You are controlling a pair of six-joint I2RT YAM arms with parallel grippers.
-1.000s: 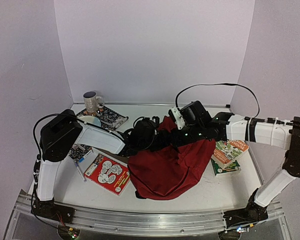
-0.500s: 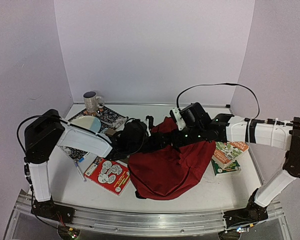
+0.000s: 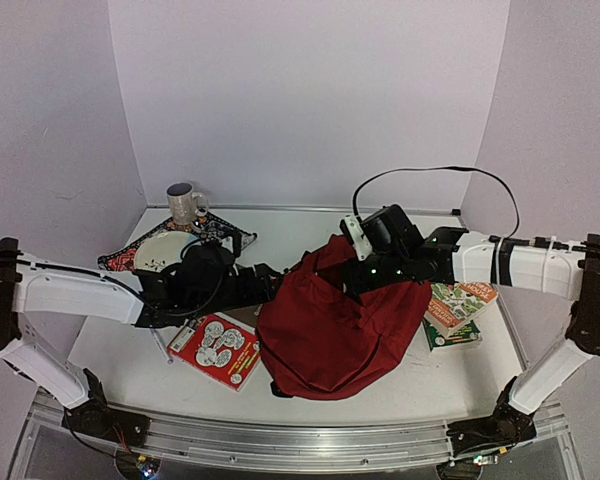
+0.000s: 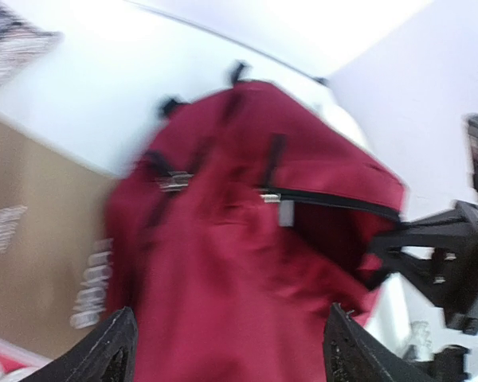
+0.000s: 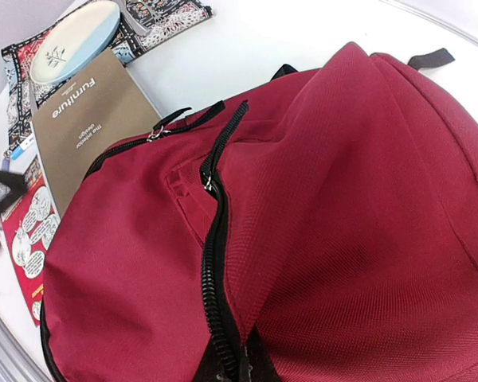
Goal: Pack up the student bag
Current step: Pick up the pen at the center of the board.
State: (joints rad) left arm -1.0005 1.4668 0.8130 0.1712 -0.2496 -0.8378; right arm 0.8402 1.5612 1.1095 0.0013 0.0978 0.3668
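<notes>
From overhead I count one student bag (image 3: 325, 335), slumped on the table (image 3: 420, 385) at its middle, between my two arms. Its upper edge is pulled up where the right gripper (image 3: 358, 272) meets it. The left gripper (image 3: 265, 282) lies low just left of the bag; I cannot judge its jaws from here. On the left I count one mug (image 3: 185, 204) at the back, one plate (image 3: 163, 250) on one patterned cloth (image 3: 225, 237), one red comic book (image 3: 215, 350) and one pen (image 3: 162, 345) beside it. On the right there are two books (image 3: 458, 308) in a stack, touching the bag's side.

The left wrist view is blurred. The two fingertips (image 4: 111, 350) stand far apart at the bottom edge, so the left gripper (image 4: 231, 356) is wide open with nothing in it. The bag (image 4: 239, 247) fills the frame ahead of it. One brown book (image 4: 32, 239) lies to the left, partly under the bag. The right gripper (image 4: 442, 263) shows as a black shape at the bag's right edge.

In the right wrist view the right gripper (image 5: 231, 368) is closed tight on the bag (image 5: 350, 223) at the long zip's (image 5: 213, 270) edge. I count two zips: that one and a shorter one (image 5: 179, 121). Two black tabs stick out at the top. Beyond lie the brown book (image 5: 88, 119), the plate (image 5: 76, 40) and the comic book (image 5: 24, 239).
</notes>
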